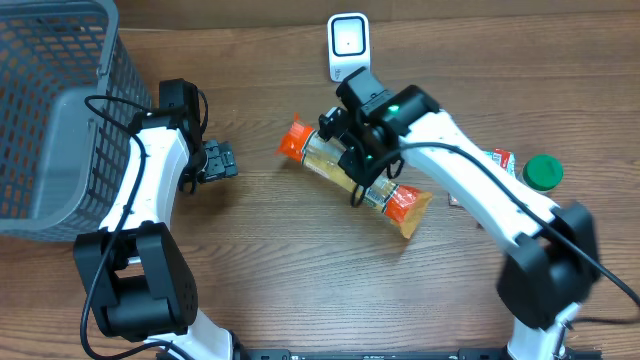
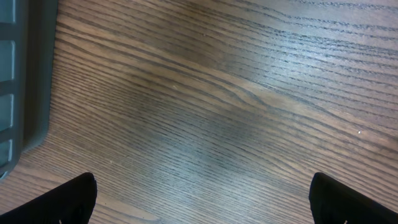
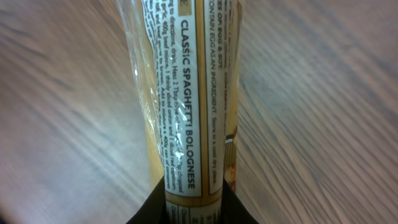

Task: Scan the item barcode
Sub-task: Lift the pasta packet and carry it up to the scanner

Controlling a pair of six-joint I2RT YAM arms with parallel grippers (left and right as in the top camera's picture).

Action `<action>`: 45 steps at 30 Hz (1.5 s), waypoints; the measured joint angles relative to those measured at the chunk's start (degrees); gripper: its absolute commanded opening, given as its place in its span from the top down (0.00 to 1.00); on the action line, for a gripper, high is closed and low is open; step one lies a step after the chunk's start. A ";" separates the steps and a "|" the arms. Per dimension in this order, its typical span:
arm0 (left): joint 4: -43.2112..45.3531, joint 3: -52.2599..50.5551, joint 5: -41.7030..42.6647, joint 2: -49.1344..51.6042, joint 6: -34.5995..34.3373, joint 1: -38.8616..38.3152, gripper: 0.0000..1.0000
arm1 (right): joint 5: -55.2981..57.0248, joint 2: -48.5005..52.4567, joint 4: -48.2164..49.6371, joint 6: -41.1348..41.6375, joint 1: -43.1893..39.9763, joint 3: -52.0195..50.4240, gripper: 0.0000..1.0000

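Your wooden table [image 1: 300,290] carries nearly everything. The biggest thing on it, the grey basket [image 1: 50,120], stands on the outer side of your left claw [image 1: 218,162], well apart from the work. That left claw hangs over bare wood with its fingers [image 2: 71,205] spread wide and nothing between them. It plays no part in the job at this point.

The work sits with your right claw [image 1: 358,152]. The spaghetti packet [image 1: 385,195], a long clear sleeve with orange ends, hangs slantwise directly beneath it. In the wrist view the two black fingers [image 3: 149,214] press against either side of the packet, and its printed label runs straight out ahead of the tips. I judge the grasp made, with the claw clamped on the packet near its middle. The packet has left the wood.

The white scanner [image 1: 347,42] stands just beyond the right claw, near it but apart. Nothing has been presented to it yet. The side of the packet facing the wrist camera shows only text and no barcode, so you have yet to turn the code outward and bring it to the scanner's face.

A green-lidded jar [image 1: 543,172] and a small red-and-white sachet [image 1: 498,158] lie well behind the right claw, beside its arm. Neither is being touched.
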 measured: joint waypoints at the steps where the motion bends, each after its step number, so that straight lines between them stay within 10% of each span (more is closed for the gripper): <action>1: 0.00 0.00 0.00 0.00 0.00 0.00 0.00 | -0.02 -1.31 -0.52 0.50 0.00 0.00 0.96; 45: 0.00 0.00 0.00 0.00 0.00 0.00 0.00 | -4.55 -2.58 -7.78 5.03 -0.02 0.07 0.96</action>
